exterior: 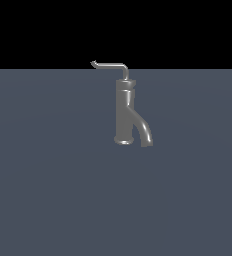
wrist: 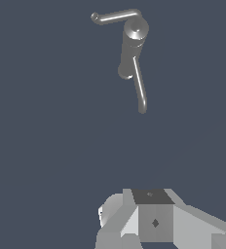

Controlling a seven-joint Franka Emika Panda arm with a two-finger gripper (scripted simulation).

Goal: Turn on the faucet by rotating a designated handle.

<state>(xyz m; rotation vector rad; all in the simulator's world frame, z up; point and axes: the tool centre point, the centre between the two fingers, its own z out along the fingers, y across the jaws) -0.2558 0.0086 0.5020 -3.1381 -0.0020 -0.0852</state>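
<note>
The grey metallic faucet (exterior: 124, 110) stands upright on the flat grey-blue floor, with its curved spout (exterior: 144, 131) pointing down towards the exterior view's right. The thin bent handle (exterior: 110, 65) sits on top of it and reaches towards the exterior view's left, ending in a small upturned tip. The wrist view shows the faucet (wrist: 134, 31) from above, with the handle (wrist: 116, 17) and spout (wrist: 139, 87). My gripper (wrist: 151, 195) shows only as grey-white blocks at the picture's edge, well apart from the faucet. Its fingers are not clear. It is out of the exterior view.
A flat grey-blue surface (exterior: 48, 190) runs all around the faucet. A black background lies behind it. Nothing else stands on the surface.
</note>
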